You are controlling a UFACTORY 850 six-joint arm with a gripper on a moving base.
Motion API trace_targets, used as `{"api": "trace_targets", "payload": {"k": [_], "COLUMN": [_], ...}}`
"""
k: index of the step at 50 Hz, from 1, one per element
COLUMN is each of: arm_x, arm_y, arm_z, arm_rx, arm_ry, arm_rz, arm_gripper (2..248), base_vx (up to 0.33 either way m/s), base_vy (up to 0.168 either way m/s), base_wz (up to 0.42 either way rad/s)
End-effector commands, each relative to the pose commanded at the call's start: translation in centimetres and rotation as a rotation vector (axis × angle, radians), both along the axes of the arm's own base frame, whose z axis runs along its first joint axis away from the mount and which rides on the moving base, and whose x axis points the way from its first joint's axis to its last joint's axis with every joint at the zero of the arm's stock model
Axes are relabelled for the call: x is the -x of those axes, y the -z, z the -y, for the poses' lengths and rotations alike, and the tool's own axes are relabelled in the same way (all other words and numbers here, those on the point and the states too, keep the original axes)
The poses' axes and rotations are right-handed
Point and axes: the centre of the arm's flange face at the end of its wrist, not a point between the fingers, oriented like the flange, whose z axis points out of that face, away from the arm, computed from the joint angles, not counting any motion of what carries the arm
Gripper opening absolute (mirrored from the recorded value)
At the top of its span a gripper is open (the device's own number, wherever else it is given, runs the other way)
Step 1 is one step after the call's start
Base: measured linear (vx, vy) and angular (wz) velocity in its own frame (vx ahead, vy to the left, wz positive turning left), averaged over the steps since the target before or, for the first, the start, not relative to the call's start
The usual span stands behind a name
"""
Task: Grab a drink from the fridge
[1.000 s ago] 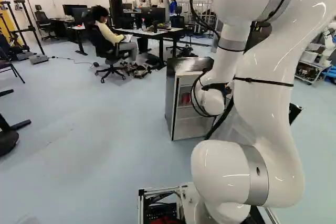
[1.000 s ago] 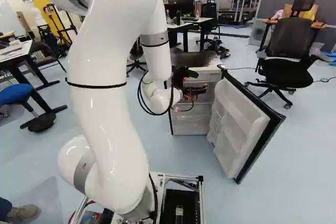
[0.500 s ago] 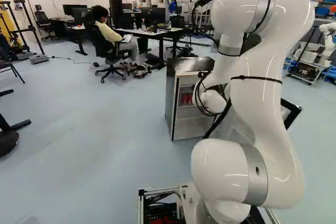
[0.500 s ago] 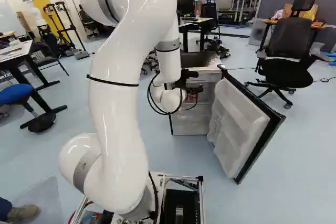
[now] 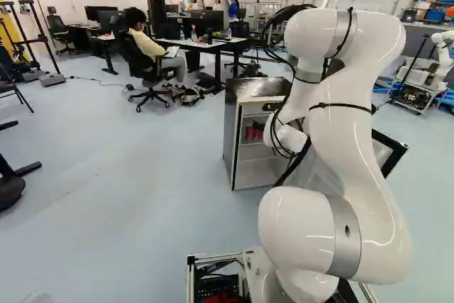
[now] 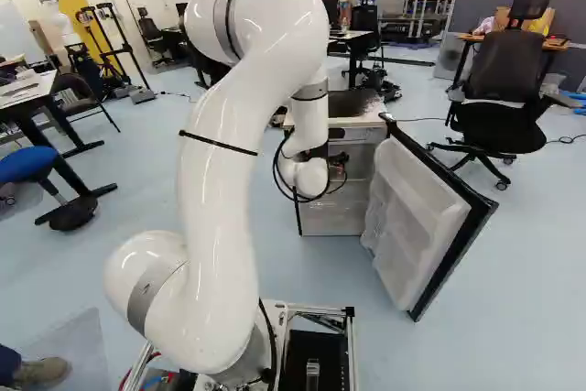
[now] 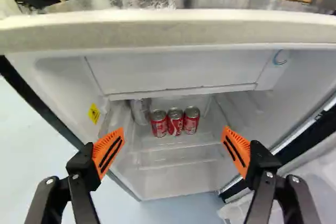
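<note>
Three red cans (image 7: pixel 175 121) in one fridge (image 7: pixel 168 31); one gripper (image 6: pixel 338 168) (two fingers (image 7: pixel 103 148), spread wide).

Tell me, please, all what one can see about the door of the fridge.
The fridge door stands upright and wide open, at the right of the fridge in the right base view, joined to it along one side. Its inner face is white, plastic-looking, with moulded shelves, and a black border frames it. Its outer face is hidden. Only the fridge clearly touches it.
</note>
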Motion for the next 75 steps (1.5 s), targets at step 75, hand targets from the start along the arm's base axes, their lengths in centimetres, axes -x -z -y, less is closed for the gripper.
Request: {"api": "trace_targets", "payload": {"k": [75], "arm_x": [-4.9], "arm_y": [11.2], "arm_z": [5.3], "arm_rx": [-0.009], "arm_ry": [-0.002], "arm_rz": [-0.041], "arm_gripper": [247], "base_vx": [0.0], "base_vy": [0.0], "base_wz": [0.0]}}
